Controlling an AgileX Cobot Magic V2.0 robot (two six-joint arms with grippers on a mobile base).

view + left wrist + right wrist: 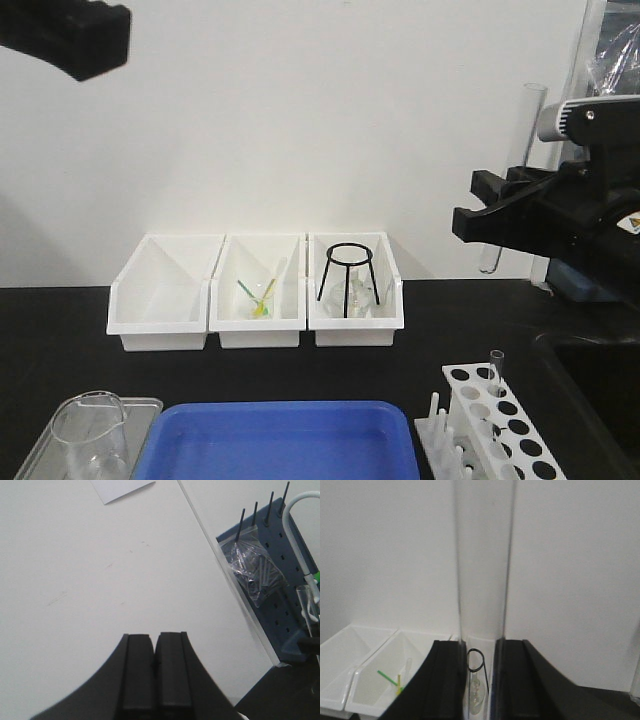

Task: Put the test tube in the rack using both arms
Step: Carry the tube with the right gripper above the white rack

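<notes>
Clear test tube (531,120) near-upright, clamped in right claw (490,212), well above the rack (520,432). Rack white, front right, second tube (496,370) standing in it.

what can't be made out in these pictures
1. Front view, top-left corner: cuts off nearly all of the left end effector.
2. Front view: the right end effector hides the middle of the test tube. The right wrist view's top edge cuts off its rim.
3. Front view, bottom edge: cuts off the near end of the rack.
4. Front view: clear contents of the right bin behind the tripod are too blurred to identify.
</notes>
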